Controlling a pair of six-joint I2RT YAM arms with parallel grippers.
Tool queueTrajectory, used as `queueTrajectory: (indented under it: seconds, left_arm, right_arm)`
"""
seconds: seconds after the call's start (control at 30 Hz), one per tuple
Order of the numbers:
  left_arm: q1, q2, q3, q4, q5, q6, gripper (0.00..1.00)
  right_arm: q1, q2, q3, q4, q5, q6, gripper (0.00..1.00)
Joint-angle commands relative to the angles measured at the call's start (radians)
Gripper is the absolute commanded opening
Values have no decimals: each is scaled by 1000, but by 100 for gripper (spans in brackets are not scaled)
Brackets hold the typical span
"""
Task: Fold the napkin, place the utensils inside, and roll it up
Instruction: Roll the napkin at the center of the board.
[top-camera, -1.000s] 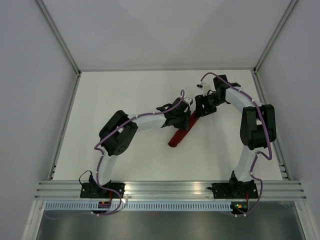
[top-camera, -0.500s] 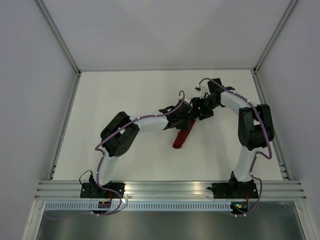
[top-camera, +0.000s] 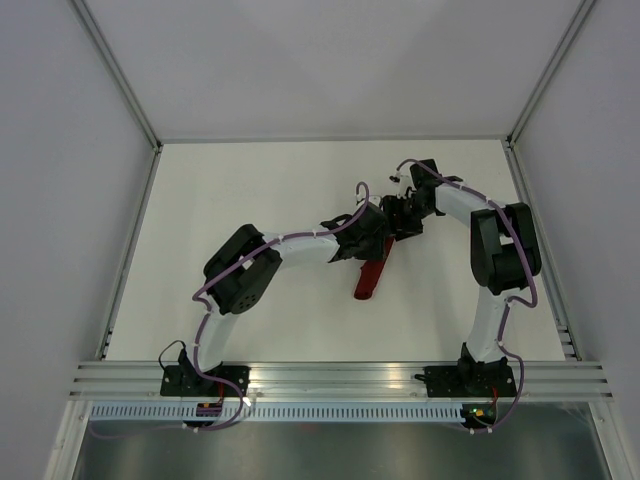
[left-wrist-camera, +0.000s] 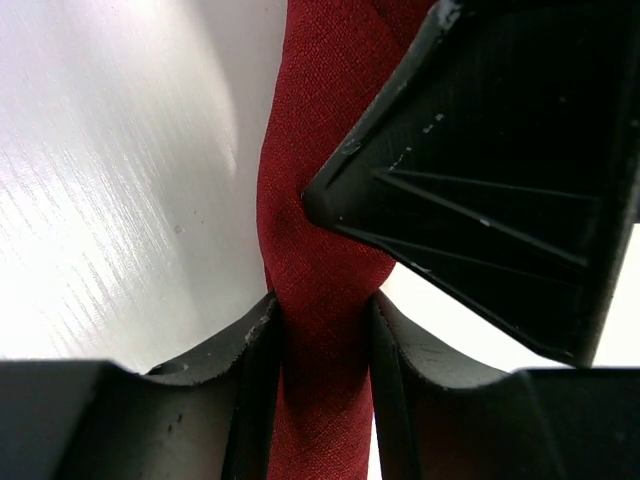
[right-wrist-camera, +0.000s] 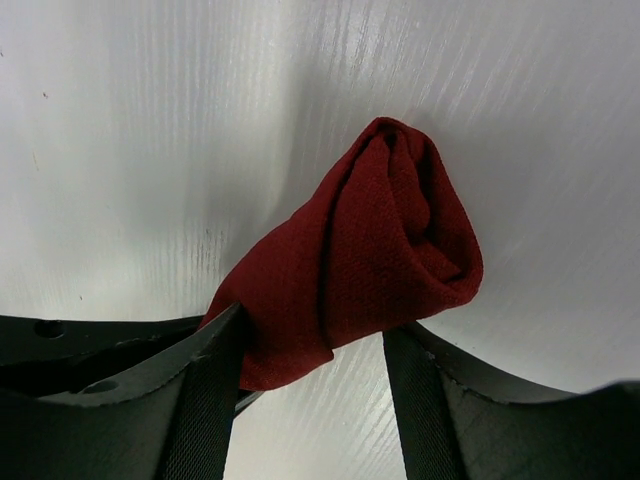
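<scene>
Just 1 napkin (top-camera: 369, 281), L gripper (left-wrist-camera: 325, 312), R gripper (right-wrist-camera: 312, 336).

**Matt cloth on a glossy bench**

On my feeds the napkin (right-wrist-camera: 370, 250) reads as thin woven cloth, matt, with its fine weave grain plain in both wrist views. The white bench (right-wrist-camera: 150, 120) is smooth and glossy, throwing back streaky light. The right arm's fingers (right-wrist-camera: 205, 400) look like black matt plastic, faintly grainy. Along the near edge I see a rail (top-camera: 340, 375) of ribbed, silvery metal.
</scene>
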Motion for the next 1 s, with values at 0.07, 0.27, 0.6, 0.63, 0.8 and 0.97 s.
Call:
queueTrajectory:
  seconds: [0.07,0.27,0.6,0.63,0.8,0.97]
  left_arm:
    - [-17,45,-26,-3,29,-71,44]
    - [-17,32,-32,38,56,-53,48]
    - [-15,-23,-32,77,73,13,59]
    - [-15,-34,-32,78,73,15,59]
    - [-9,-66,-38,78,72,39,60]
    - [-5,-106,-50,80,73,59,60]
  right_arm:
    - [5,24,51,5,70,44,60]
    - [8,58,94,9,124,32,52]
    - [24,87,139,31,252,-20,50]
    - [25,87,143,32,259,-22,49]
    - [30,107,174,35,286,-34,50]
    - [33,132,203,34,297,-43,50]
